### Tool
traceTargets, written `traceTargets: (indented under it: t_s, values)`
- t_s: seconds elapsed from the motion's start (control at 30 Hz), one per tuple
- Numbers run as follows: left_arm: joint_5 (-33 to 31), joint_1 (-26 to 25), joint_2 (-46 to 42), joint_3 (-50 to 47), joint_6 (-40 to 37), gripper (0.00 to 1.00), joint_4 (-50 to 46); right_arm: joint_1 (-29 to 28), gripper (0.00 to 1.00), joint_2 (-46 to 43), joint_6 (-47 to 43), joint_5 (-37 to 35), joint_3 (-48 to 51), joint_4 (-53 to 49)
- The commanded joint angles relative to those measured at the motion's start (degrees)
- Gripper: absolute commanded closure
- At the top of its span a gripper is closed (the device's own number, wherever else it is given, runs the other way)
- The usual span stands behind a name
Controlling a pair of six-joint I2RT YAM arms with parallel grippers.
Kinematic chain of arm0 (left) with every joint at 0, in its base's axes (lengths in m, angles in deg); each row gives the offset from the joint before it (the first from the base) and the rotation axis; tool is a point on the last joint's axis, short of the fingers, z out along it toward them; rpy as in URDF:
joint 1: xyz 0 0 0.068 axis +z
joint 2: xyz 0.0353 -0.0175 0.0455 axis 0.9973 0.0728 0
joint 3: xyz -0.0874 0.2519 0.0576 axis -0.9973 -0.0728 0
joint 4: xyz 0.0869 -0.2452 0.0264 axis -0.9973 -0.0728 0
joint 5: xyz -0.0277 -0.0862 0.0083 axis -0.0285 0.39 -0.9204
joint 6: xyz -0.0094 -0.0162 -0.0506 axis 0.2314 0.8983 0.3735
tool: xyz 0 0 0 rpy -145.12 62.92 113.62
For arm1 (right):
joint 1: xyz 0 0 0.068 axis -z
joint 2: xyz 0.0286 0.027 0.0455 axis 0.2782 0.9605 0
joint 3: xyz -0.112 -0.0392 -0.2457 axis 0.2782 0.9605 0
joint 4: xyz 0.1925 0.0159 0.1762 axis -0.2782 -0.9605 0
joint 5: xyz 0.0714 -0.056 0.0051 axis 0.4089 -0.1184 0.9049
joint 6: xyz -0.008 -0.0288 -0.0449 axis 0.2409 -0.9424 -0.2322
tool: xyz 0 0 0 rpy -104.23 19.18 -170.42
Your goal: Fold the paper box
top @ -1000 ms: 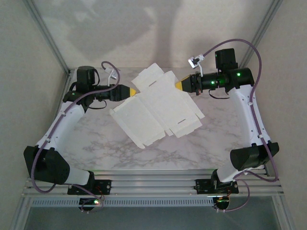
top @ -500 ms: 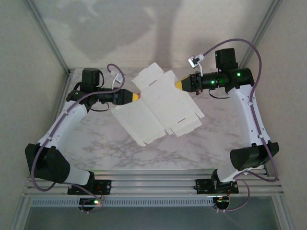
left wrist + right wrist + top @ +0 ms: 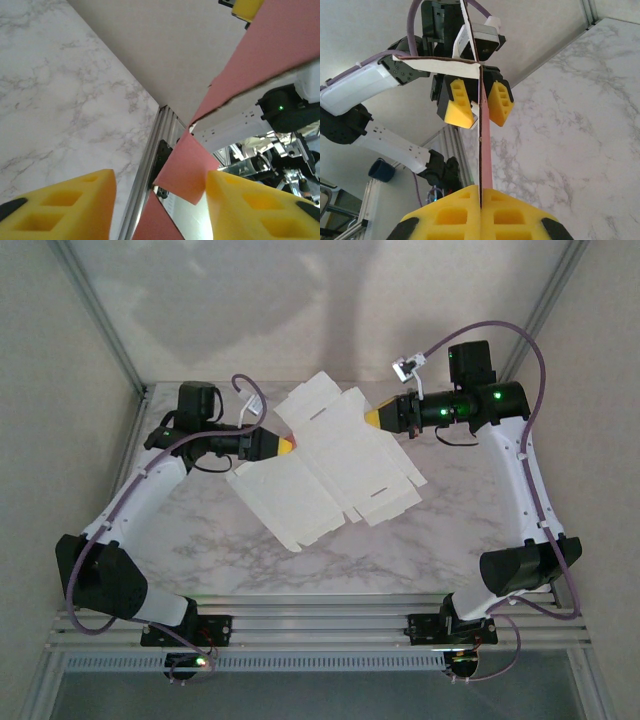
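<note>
1. Paper box (image 3: 330,465): an unfolded blank of thin paperboard. Its white face is towards the overhead camera and its pink face is underneath. It hangs between the two grippers over the far half of the marble table (image 3: 200,550), with its far part lifted clear. Whether the near corner rests on the table cannot be told.
2. Right gripper (image 3: 372,419): the yellow fingers (image 3: 445,217) are pressed together on the far right edge of the blank. They pinch it edge-on, so this grip carries the sheet.
3. Left gripper (image 3: 290,445): the yellow fingers (image 3: 65,205) stand spread, one on either side of the blank's left edge. The pink face passes between them and a gap shows beside each pad, so they do not clamp it.
4. Step in hand (judgement): taking a second hold on the blank opposite the first. The main panels lie almost flat, so the folding proper appears barely begun.
5. Next move (judgement): the left jaws need to meet squarely on the edge without pushing the sheet sideways out of the right pinch. With both holds firm, a panel could be bent along a crease line. The thin board may buckle away from the crease if it is twisted.
</note>
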Motion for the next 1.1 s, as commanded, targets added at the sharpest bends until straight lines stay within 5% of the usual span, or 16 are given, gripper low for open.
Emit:
traceTargets:
  t_s: [0.0, 0.77, 0.9, 1.0, 1.07]
  values:
    - [4.54, -0.56, -0.05, 1.84, -1.11, 0.55, 1.16, 0.36, 1.00, -0.14, -1.82, 2.56, -1.29, -2.37]
    - [8.24, -0.72, -1.37, 2.08, -1.98, 0.87, 3.31, 0.38, 1.00, 0.35, -6.13, 5.08, -2.97, -7.16]
    - [8.11, -0.76, -1.55, 1.69, -1.77, 0.65, 3.27, 0.41, 1.00, 0.37, -6.29, 6.02, -2.54, -7.01]
    - [8.54, -0.82, -1.50, 1.95, -1.73, 0.65, 3.36, 0.37, 1.00, 0.51, -6.50, 6.41, -2.34, -7.23]
    - [8.52, -0.81, -1.57, 2.14, -1.65, 0.74, 3.44, 0.42, 1.00, 0.53, -6.81, 6.76, -2.29, -7.42]
